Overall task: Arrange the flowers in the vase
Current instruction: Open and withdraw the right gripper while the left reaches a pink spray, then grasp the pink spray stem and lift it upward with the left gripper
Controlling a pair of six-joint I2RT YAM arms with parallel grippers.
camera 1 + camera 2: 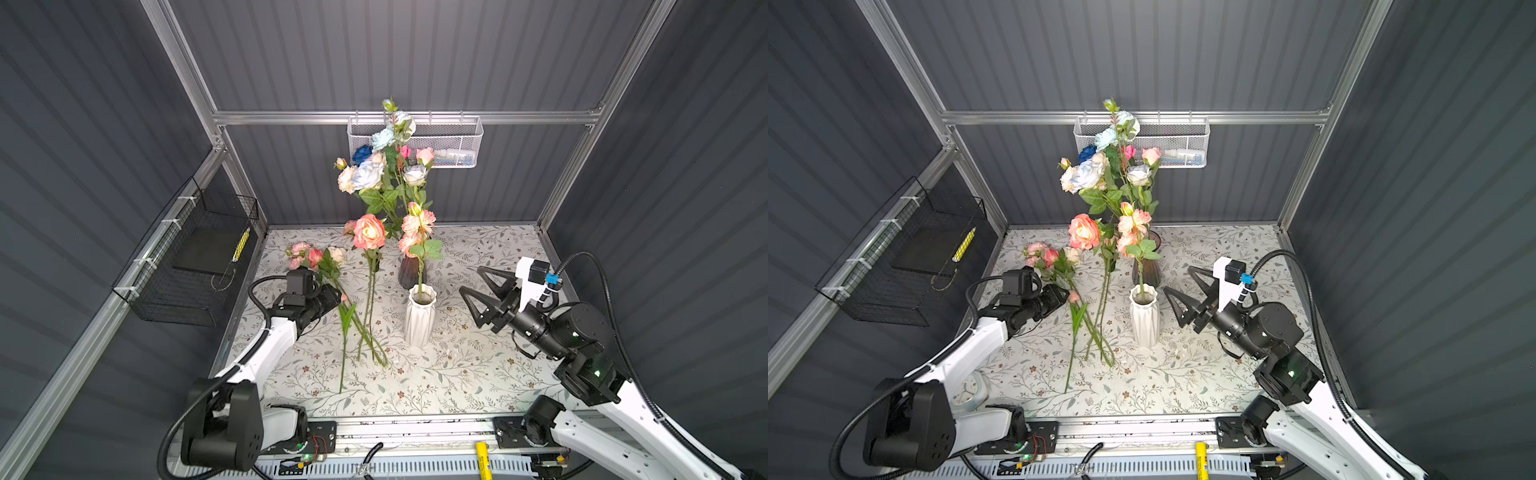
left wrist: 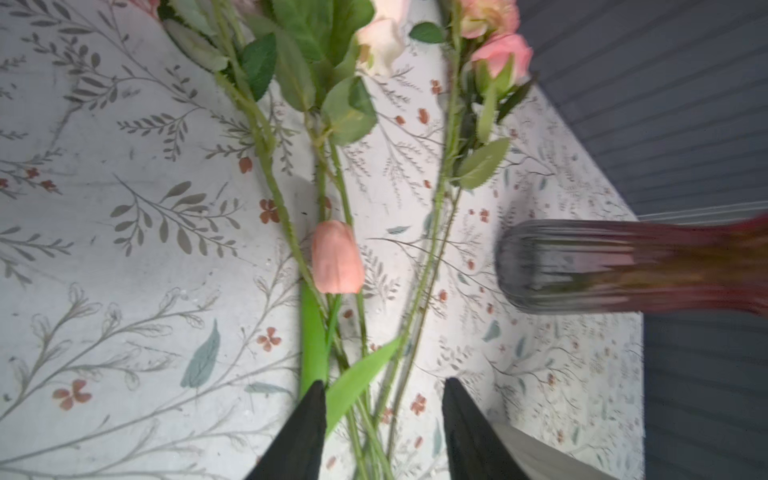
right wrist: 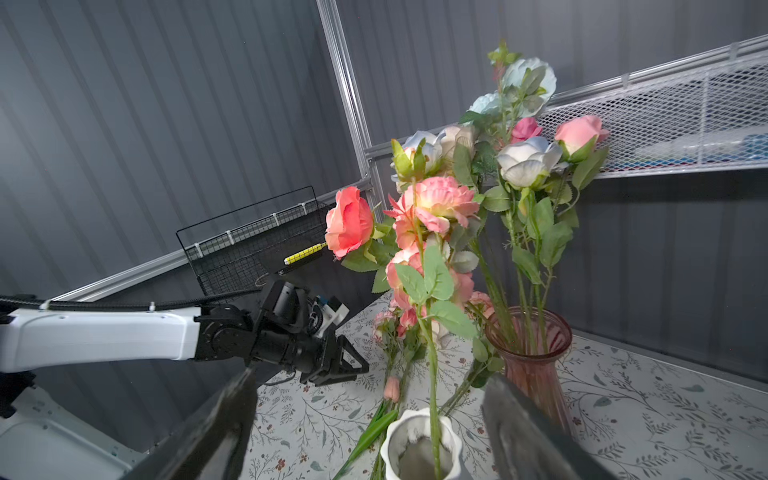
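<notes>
In both top views some flowers (image 1: 314, 257) lie left of the table's (image 1: 457, 374) middle, others stand in the white vase (image 1: 419, 320) and the dark vase (image 1: 407, 274) behind it, while the left gripper (image 2: 382, 384) sits part-open astride the lying ones, clamping nothing, and the right gripper (image 1: 469, 279) gapes empty.

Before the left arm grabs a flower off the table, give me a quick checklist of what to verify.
1. Left end effector over the loose stems: ok.
2. Only one stem between its jaws: not ok, several lie there, plus a tulip leaf.
3. Right end effector empty, clear of the white vase: ok, open beside it.
4. White vase upright with room: ok, one pink peony inside.
5. Left fingertips clear of the tablecloth: ok, well above it.
</notes>
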